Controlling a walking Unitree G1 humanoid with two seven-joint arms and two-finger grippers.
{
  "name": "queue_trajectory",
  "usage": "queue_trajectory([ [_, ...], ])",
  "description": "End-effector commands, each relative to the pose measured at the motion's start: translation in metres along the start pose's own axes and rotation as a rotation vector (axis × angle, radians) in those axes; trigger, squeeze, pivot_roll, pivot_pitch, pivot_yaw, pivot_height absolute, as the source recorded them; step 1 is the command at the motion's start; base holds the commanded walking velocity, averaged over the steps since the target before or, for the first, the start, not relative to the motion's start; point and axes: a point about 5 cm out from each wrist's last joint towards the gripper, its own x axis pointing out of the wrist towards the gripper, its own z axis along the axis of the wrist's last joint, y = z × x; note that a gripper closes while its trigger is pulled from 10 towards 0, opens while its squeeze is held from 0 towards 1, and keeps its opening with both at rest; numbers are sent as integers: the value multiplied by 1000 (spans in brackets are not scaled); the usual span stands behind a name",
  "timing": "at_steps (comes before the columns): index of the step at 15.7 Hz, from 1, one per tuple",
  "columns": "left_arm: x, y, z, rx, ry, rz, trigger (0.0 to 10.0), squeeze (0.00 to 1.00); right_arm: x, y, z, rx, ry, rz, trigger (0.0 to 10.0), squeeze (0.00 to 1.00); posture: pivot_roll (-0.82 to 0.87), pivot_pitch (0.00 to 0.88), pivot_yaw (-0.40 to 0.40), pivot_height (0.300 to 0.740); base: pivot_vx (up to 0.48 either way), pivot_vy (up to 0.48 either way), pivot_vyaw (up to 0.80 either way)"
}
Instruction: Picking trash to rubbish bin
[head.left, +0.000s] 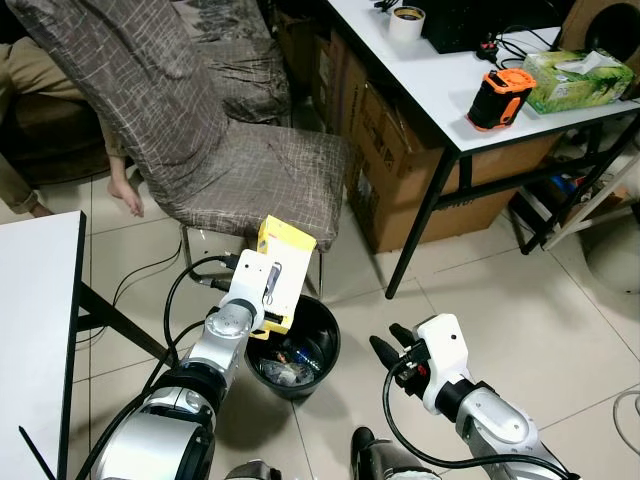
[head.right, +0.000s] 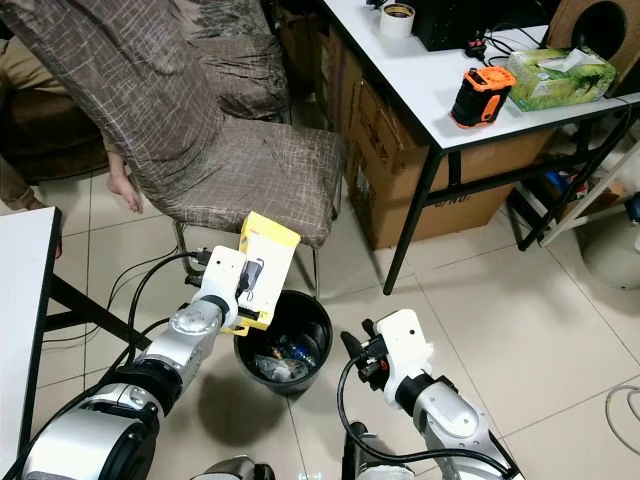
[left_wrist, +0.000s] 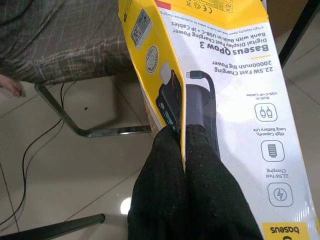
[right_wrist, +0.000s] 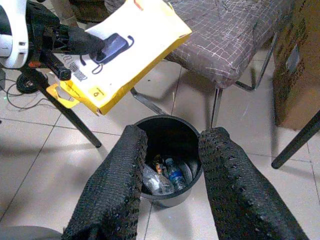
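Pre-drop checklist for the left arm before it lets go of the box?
1. Left pincer shut on the yellow box: ok.
2. Box above the opening of the black bin: not ok; it sits over the rim nearest the chair.
3. Room in the bin: ok; trash lies only at the bottom.
4. Right pincer open, empty and beside the bin: ok.
5. Box flat enough to pass the opening: ok.
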Motion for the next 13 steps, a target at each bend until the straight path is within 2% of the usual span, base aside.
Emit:
queue_trajectory([
  [1, 0, -2, -3, -3, 7, -13, 10000, 0, -3, -1, -1, -3, -1, -1, 10000, 0, -145, 215, 12, 740, 0, 0, 0],
  [2, 0, -3, -3, -4, 4, -15, 10000, 0, -4, -1, -1, -3, -2, 2, 10000, 0, -146, 215, 10, 740, 0, 0, 0],
  [3, 0, -2, -2, -4, -4, -6, 10000, 847, -4, -1, 0, -2, -2, 8, 10000, 0, -145, 215, 9, 740, 0, 0, 0],
  [4, 0, -1, -1, -21, -6, -13, 10000, 1000, -5, -1, 0, -2, -2, 11, 10000, 0, -145, 215, 9, 740, 0, 0, 0],
  [12, 1, 0, 1, -75, -20, -11, 10000, 1000, -5, -3, 0, -1, -1, 2, 10000, 0, -148, 215, 5, 740, 0, 0, 0],
  [13, 1, 0, 2, -85, -30, -16, 10000, 765, -5, -3, 0, -3, -1, 0, 10000, 0, -148, 214, 4, 740, 0, 0, 0],
])
